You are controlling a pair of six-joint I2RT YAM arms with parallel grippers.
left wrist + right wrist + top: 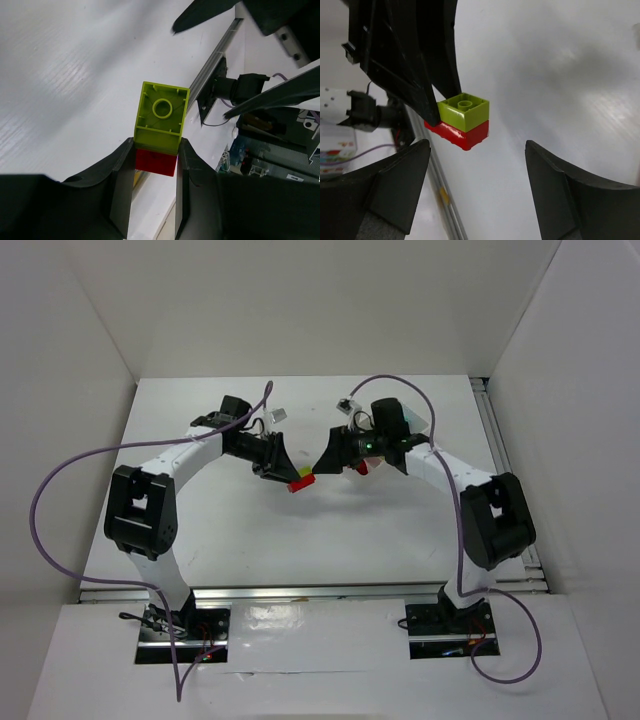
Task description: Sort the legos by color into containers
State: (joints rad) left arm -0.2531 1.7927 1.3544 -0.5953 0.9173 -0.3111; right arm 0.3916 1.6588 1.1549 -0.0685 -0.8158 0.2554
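1. Bricks: the green brick (161, 117) is pressed onto the red brick (156, 162), and the two form one stack. It is held clear of the worktop (250, 540) near its middle, between the two arms.
2. Left claw (155, 167): it pinches the green brick from both sides. The red brick juts free beyond the fingertips.
3. Right claw (476, 162): it is spread wide and faces the stack from close by, touching neither brick.
4. Tray: you cannot check it here. No view shows it clearly, and neither wrist view shows its compartments, so its contents cannot be told.
5. Progress: this pair is unsorted. It cannot be sorted while joined, since the two colours belong in separate compartments. How many other bricks are already placed cannot be judged.
6. Step in hand, by judgement: pulling the stack apart. You would need the right claw to close on the red brick alone and draw it off while the left claw holds the green.
7. Left to do: split the pair, then drop each brick in its colour's compartment.
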